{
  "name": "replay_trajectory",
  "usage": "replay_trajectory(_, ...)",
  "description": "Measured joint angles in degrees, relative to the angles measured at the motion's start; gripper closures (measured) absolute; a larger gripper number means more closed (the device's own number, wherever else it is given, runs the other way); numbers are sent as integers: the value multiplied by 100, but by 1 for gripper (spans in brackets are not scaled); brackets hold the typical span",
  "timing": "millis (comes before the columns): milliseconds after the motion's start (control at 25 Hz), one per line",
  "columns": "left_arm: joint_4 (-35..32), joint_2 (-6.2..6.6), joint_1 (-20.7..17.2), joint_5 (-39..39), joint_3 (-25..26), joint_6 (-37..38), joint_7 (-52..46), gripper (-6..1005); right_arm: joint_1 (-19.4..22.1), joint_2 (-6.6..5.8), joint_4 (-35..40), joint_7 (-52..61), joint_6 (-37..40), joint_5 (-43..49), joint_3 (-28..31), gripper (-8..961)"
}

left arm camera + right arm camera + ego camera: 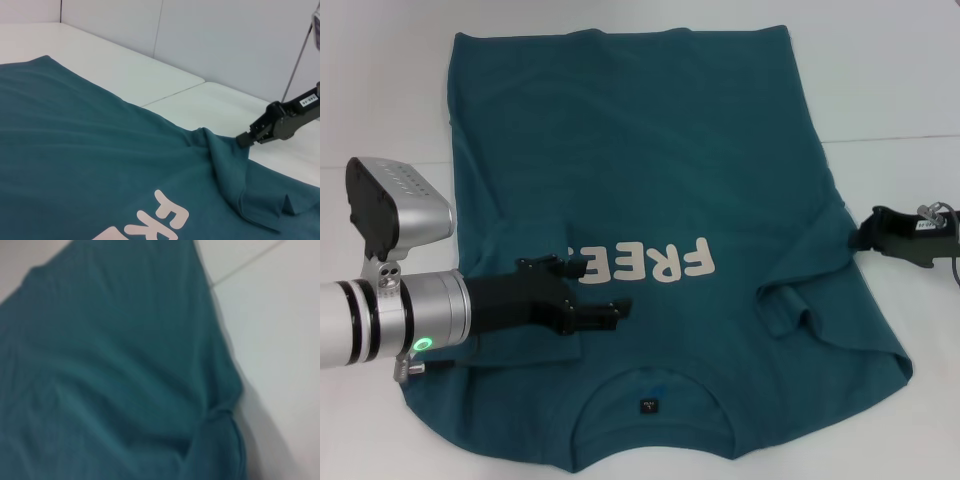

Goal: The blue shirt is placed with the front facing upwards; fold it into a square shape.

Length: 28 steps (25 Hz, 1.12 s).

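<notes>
The blue shirt (660,190) lies front-up on the white bench (900,80), both sleeves apparently folded inward. The right pincer (858,237) pinches its side edge; the left pincer (605,290) hovers wide open over the chest. Next: release and fold the sides.

White desk (900,90) carrying the blue shirt (650,170), which is lying spread front-up with its collar nearest the robot and its hem at the far side. A thin seam, possibly a joint between panels, is crossing the desk surface.
</notes>
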<state>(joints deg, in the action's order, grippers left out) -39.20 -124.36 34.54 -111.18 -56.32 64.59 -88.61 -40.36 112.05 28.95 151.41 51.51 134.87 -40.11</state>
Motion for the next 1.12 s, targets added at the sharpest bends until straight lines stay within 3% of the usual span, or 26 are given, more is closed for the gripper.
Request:
replay_trajectory(240,0,0,0,22,24,5,2,112,-32,136,202,-31,-168,-387,-10,899)
replay_trajectory(520,0,0,-6,145,-2,12,22,120,-167,157,204,-91,-208,-555,-4,873)
replay_trajectory(1120,18,10,-19,274,-2,54,104,135,-575,339,108,-122,-822,-620,-50,817)
